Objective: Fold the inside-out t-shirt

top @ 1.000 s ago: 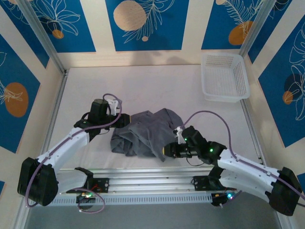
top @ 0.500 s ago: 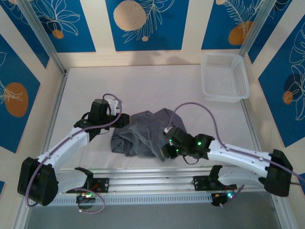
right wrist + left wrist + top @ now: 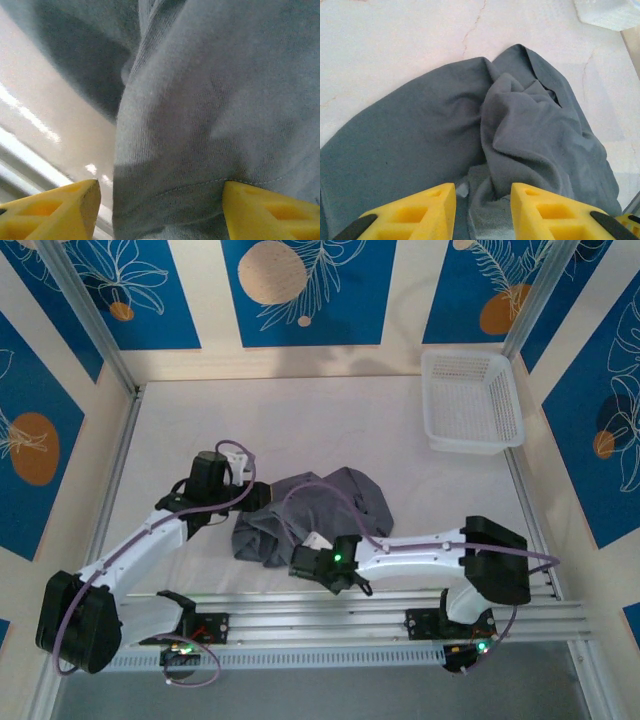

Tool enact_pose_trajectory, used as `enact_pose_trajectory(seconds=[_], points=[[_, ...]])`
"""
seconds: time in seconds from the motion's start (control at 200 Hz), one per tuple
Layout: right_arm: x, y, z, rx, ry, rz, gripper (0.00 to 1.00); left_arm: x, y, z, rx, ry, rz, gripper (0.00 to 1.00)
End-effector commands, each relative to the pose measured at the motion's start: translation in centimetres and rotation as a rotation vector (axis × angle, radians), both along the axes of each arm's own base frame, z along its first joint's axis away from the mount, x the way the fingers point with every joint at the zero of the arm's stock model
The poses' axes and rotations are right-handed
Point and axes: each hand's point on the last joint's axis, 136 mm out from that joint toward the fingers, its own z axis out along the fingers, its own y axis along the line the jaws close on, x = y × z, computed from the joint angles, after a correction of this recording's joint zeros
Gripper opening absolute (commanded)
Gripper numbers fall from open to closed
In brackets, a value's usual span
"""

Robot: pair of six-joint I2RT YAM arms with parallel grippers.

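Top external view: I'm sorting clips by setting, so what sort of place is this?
Probably a purpose-built robot test booth, not a home: blue printed wall panels on aluminium posts, two arms bolted to a rail, and a grey t-shirt and mesh basket on the white table.

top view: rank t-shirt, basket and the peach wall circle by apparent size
1. t-shirt, bunched up, only narrowly ahead
2. basket
3. peach circle, cut off by the frame's top edge
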Motion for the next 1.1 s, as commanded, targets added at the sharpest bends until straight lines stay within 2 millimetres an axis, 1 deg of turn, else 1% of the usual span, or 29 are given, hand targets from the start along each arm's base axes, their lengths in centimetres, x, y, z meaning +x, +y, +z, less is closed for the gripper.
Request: enact_pose_trajectory(seconds=[0.0,0.025,0.095,0.14,0.19,0.29,0.345,0.35,0.385,0.42,0.465,0.515,0.555,0.615,0.675,0.715,0.76,0.805,0.82,0.845,0.885,0.95,1.035,1.095], points=[[1.2,-1.0,1.2,-0.107,-0.116,-0.013,0.59,-0.1,0.6,0.0,0.017,-0.012,0.007,0.35],[1.4,-1.0,1.4,-0.117,-0.129,-0.017,0.55,-0.1,0.6,0.0,0.016,-0.013,0.006,0.35],[1.6,-0.8,1.7,-0.111,-0.138,-0.011,0.39,-0.1,0.6,-0.1,0.015,-0.012,0.006,0.35],[1.5,-0.5,2.0,-0.09,-0.134,-0.004,0.3,-0.1,0.5,-0.1,0.012,-0.012,0.005,0.35],[1.3,-0.1,2.3,-0.055,-0.12,0.008,0.25,-0.2,0.5,-0.2,0.012,-0.009,0.004,0.35],[0.5,1.0,2.7,0.037,-0.052,0.036,0.21,-0.2,0.6,-0.2,0.014,-0.009,0.005,0.35],[0.3,1.3,2.7,0.082,-0.01,0.033,0.11,-0.2,0.6,-0.3,0.015,-0.01,0.004,0.35],[0.3,1.3,2.8,0.088,-0.005,0.029,0.08,-0.2,0.6,-0.3,0.015,-0.009,0.004,0.35],[0.4,1.4,2.9,0.108,0.01,0.016,0.0,-0.2,0.6,-0.3,0.014,-0.008,0.003,0.35],[0.6,1.4,3.2,0.124,0.017,0.006,0.0,-0.3,0.6,-0.3,0.012,-0.008,0.002,0.35],[1.2,1.5,4.1,0.148,0.002,-0.005,0.0,-0.4,0.5,-0.4,0.007,-0.002,-0.001,0.35],[2.0,1.9,5.8,0.197,-0.021,-0.009,0.0,-0.7,0.3,-0.4,-0.009,0.009,-0.003,0.35],[3.1,2.2,7.7,0.258,-0.049,-0.019,0.0,-1.1,0.1,-0.5,-0.034,0.028,-0.009,0.37],[5.6,2.3,11.3,0.378,-0.108,-0.057,0.0,-1.9,-0.7,-0.5,-0.091,0.05,-0.03,0.41],[8.8,1.7,15.0,0.537,-0.158,-0.144,0.0,-3.0,-1.1,-0.9,-0.104,0.069,-0.037,0.44],[11.0,0.6,17.2,0.652,-0.189,-0.229,0.0,-3.8,-1.2,-1.5,-0.086,0.078,-0.034,0.47],[13.4,-1.1,19.4,0.777,-0.224,-0.343,0.0,-4.8,-1.2,-2.4,-0.052,0.091,-0.029,0.5],[15.1,-2.5,21.0,0.879,-0.249,-0.427,0.0,-5.9,-1.3,-3.4,-0.022,0.104,-0.029,0.55],[15.6,-2.8,21.5,0.908,-0.255,-0.444,0.0,-6.2,-1.3,-3.8,-0.011,0.11,-0.028,0.59],[16.2,-3.2,22.2,0.943,-0.264,-0.465,0.0,-6.8,-1.4,-4.6,0.007,0.123,-0.032,0.64],[16.8,-3.3,23.0,0.982,-0.269,-0.468,0.0,-7.7,-1.5,-5.9,0.034,0.141,-0.034,0.7],[17.2,-3.0,23.5,0.993,-0.262,-0.462,0.0,-8.6,-1.9,-7.8,0.055,0.17,-0.044,0.79],[17.1,-2.2,23.2,0.991,-0.218,-0.442,0.0,-9.0,-2.7,-9.4,0.051,0.193,-0.055,0.85],[16.8,-1.8,22.9,0.988,-0.191,-0.436,0.0,-8.8,-3.2,-10.6,0.087,0.207,-0.064,0.86]])
